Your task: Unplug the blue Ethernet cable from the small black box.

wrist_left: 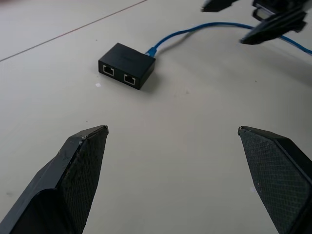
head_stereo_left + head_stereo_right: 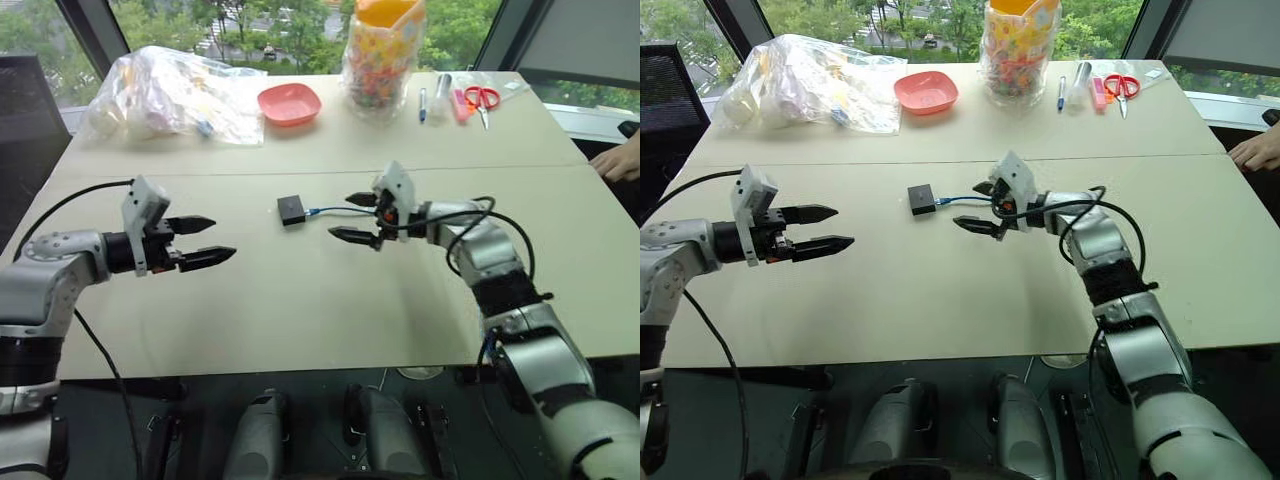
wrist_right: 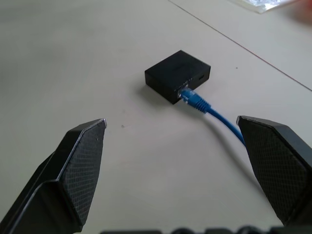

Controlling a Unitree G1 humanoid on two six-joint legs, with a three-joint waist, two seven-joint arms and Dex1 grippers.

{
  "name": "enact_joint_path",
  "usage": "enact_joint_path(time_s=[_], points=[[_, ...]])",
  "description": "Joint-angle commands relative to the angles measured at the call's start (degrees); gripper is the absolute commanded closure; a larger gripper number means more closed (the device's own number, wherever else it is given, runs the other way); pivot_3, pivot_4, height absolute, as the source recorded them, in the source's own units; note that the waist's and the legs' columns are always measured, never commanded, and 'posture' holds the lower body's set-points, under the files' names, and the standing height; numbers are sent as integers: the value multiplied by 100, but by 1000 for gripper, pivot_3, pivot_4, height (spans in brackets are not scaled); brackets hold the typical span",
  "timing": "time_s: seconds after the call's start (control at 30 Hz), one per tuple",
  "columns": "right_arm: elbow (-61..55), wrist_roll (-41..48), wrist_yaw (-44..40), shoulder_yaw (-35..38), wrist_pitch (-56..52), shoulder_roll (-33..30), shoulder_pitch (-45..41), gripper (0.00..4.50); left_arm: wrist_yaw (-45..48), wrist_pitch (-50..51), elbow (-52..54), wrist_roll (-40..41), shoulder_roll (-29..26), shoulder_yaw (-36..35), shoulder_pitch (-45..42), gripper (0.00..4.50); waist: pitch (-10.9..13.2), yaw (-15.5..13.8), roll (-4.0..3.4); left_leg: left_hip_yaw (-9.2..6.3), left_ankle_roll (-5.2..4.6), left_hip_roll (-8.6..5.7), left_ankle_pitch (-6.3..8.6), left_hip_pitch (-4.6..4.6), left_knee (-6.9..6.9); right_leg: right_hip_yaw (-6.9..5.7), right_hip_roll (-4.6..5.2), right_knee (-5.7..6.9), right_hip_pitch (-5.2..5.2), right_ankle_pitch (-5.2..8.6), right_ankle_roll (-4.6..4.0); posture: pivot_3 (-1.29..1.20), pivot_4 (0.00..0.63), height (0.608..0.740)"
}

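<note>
Head cameras: the small black box (image 2: 291,210) lies flat near the middle of the table (image 2: 300,320), with the blue Ethernet cable (image 2: 335,211) plugged into the side facing the right gripper (image 2: 362,217). That gripper sits just beside the plug, jaws spread wide and empty, the cable running between them. The left gripper (image 2: 205,241) hangs well apart on the box's other side, jaws likewise wide open and holding nothing. At the far edge stand a plastic bag (image 2: 175,92), a pink dish (image 2: 289,103), a jar of coloured pieces (image 2: 381,60), pens and scissors (image 2: 482,98), none near the work; a person's hand (image 2: 620,160) rests at the table's right edge. Left wrist camera: the box shows two vacant ports facing it, path unobstructed. Right wrist camera: the plug (image 3: 191,99) is seated in the box. Assessment: approach stage; extraction not begun. Next, the right gripper should close on the plug while the left stays away from the box.
</note>
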State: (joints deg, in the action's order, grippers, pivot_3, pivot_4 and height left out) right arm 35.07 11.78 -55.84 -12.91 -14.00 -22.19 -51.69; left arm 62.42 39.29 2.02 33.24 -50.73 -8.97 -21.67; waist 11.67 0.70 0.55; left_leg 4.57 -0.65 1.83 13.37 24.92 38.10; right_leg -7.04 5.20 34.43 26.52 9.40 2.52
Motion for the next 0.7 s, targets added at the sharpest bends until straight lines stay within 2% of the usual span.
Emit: enact_joint_path(time_s=[0.03,0.17,0.3,0.4,0.53,0.63,0.7], points=[[2568,-767,258,-192,1323,770,-1250,0,-253,291,817,367,-119,-671,441,60,2,67,-2,6,1,-1,-1,-1,-1,9,0,5,5,-2,1,0,150,740],[3963,-1334,1082,-142,1714,1322,-1782,0,-878,486,1588,579,211,-1064,1064,60,0,50,0,-1,8,2,-5,-1,-12,10,-6,15,5,-7,1,0,150,740],[4352,-1704,1515,-22,1407,1635,-1811,0,-1559,669,2359,730,555,-1455,1683,60,0,38,1,-1,22,3,-11,-3,-11,12,-4,14,4,-17,-16,0,150,740],[4421,-2066,1402,-123,1312,1695,-1708,845,-1950,916,2972,976,667,-1878,2154,12,-5,46,-3,1,30,7,-14,-42,-9,16,-4,10,-29,-4,-27,0,150,740],[4405,-2005,1086,171,1186,1747,-1712,2796,-2194,1179,3378,1405,661,-2530,2663,12,-11,28,-8,-13,53,13,-6,-69,-9,15,-11,7,-54,-7,-39,0,150,740],[4356,-1980,963,335,1258,1735,-1758,4285,-2136,1093,3178,1343,495,-2427,2657,12,-13,20,-9,-16,54,15,-6,-68,-9,15,-17,-4,-55,-10,-44,0,150,740],[4299,-2018,1092,408,1442,1694,-1812,4436,-2026,946,2794,1224,356,-2160,2349,12,-13,21,-9,-13,54,16,-6,-65,-9,14,-18,-6,-53,-10,-44,0,150,740]])
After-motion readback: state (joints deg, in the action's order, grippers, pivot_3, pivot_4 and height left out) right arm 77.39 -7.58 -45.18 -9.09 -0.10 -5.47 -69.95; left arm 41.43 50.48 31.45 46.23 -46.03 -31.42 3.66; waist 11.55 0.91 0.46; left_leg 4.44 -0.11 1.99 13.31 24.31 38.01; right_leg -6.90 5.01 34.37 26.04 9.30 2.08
